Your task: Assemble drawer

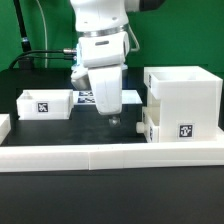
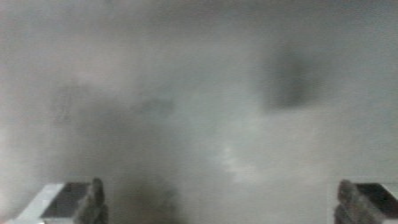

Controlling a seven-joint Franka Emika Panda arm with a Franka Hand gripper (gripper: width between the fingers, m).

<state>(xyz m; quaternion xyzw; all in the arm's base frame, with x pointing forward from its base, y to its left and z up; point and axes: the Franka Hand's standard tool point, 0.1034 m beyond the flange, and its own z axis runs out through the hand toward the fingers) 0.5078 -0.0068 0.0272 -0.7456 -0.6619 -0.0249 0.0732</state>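
The white drawer housing (image 1: pixel 185 95) stands at the exterior view's right, with a square tag low on its front. A shallow tray (image 1: pixel 150 124) sticks out of its lower side toward the middle. A second tray (image 1: pixel 42 103) with a tag lies apart at the exterior view's left. My gripper (image 1: pixel 112 117) points down over the table between the two trays, near the tray at the housing, touching neither. In the wrist view my gripper (image 2: pixel 222 202) is open. Its fingertips (image 2: pixel 79 202) stand wide apart over a blurred grey surface, with nothing between them.
A long low white wall (image 1: pixel 100 153) runs across the front of the table. The marker board (image 1: pixel 86 97) lies flat behind my gripper, partly hidden by it. Cables and a green backdrop are at the back left.
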